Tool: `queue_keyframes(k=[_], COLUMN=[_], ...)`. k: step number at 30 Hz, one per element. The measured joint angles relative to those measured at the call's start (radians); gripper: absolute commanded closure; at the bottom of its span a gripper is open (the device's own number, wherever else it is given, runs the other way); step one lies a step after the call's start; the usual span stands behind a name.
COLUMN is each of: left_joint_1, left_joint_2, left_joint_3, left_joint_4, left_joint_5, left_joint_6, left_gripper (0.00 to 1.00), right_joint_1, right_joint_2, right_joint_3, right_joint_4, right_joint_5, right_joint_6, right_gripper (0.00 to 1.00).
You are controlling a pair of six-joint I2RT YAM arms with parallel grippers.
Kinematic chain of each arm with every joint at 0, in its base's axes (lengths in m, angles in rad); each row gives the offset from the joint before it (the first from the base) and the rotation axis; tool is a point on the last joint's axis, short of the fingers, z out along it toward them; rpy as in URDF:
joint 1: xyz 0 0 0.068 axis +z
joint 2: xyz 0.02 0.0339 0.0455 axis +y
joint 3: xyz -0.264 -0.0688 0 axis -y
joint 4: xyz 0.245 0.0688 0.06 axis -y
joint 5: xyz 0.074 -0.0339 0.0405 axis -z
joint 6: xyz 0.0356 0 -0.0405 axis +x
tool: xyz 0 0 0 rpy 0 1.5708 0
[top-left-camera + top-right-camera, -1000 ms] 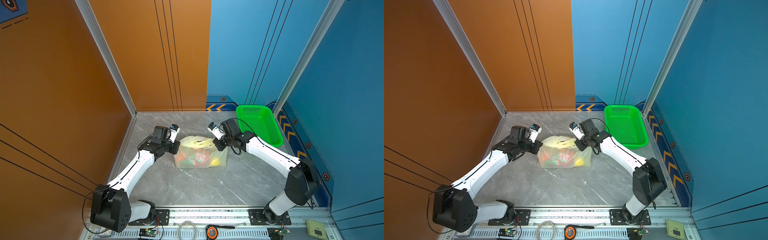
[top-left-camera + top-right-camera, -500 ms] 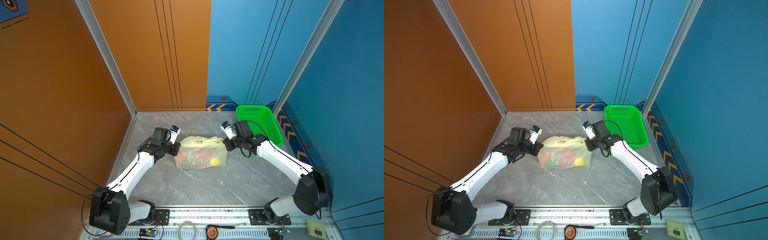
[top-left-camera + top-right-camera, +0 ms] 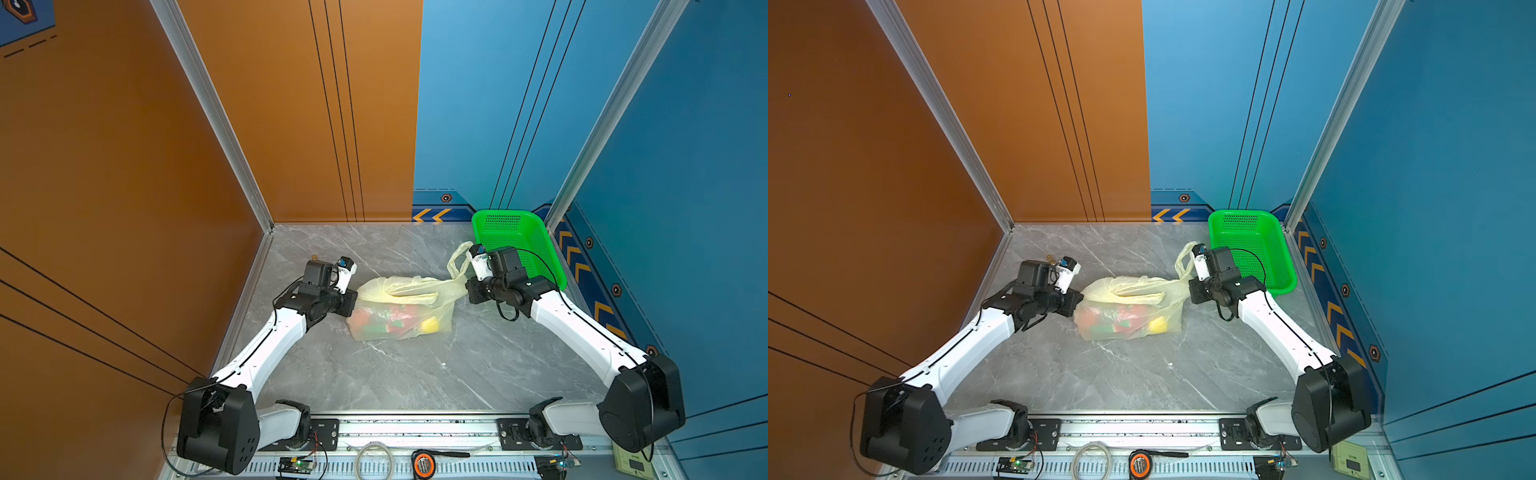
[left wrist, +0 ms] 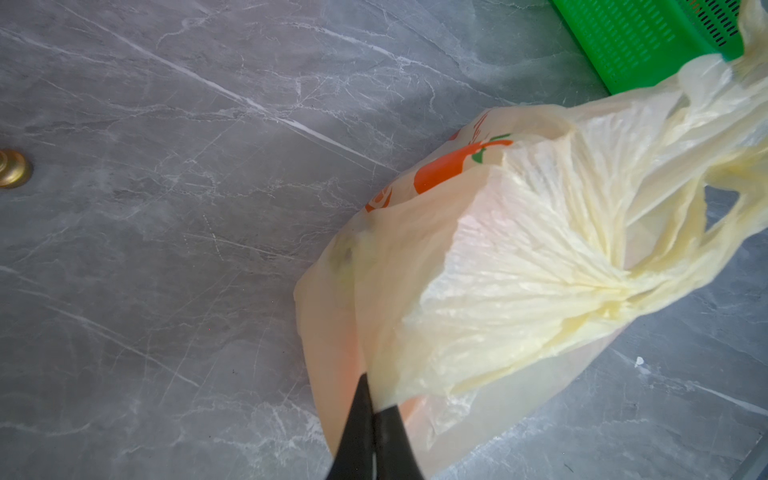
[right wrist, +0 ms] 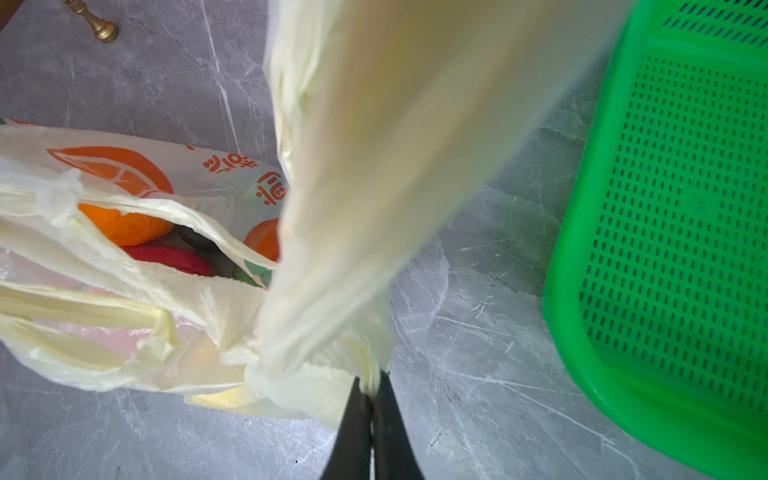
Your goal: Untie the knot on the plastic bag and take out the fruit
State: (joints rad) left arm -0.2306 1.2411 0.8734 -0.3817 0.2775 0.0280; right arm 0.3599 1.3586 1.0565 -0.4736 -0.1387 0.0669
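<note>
Plastic bag (image 3: 401, 307): one. Green basket (image 3: 523, 245): one. Brass pawn figure (image 5: 97, 27): one. Tape measure (image 3: 424, 462): one. Jaws: two pairs. Fruit (image 5: 120, 226) in bag: several, exact count unclear through film.

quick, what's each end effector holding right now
Left end effector: closed, pinching the side of the plastic bag.
Right end effector: closed, pinching the bag's handle strip.

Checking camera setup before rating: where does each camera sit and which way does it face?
Top views: high above the arm bases, looking down on the plastic bag and green basket; both arms whole.
Left wrist: looks along the left end effector, shut on the plastic bag; tips only.
Right wrist: likewise, right end effector shut on the plastic bag.
Shared: both wrist views show the brass figure.
</note>
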Motion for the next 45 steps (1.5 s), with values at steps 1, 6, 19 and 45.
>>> queue_keyframes(k=[1,6,19,45], left_joint_1=[-0.002,-0.006,-0.017,-0.023], left_joint_2=[-0.004,-0.042,-0.097,-0.135], left_joint_3=[0.000,0.000,-0.001,-0.074], left_joint_4=[-0.001,-0.003,-0.002,0.078], left_joint_5=[0.000,0.000,0.002,0.021], left_joint_6=[0.000,0.000,-0.009,-0.025], left_gripper=[1.00,1.00,1.00,1.00], right_joint_1=[0.000,0.006,0.219,0.208], right_joint_2=[-0.002,-0.028,0.032,0.616], right_joint_3=[0.001,0.063,0.386,0.676], right_joint_4=[-0.008,-0.090,-0.192,-0.185], right_joint_5=[-0.003,-0.067,-0.171,-0.058], right_joint_6=[0.003,-0.012,-0.116,-0.349], right_gripper=[0.68,0.39,0.17,0.11])
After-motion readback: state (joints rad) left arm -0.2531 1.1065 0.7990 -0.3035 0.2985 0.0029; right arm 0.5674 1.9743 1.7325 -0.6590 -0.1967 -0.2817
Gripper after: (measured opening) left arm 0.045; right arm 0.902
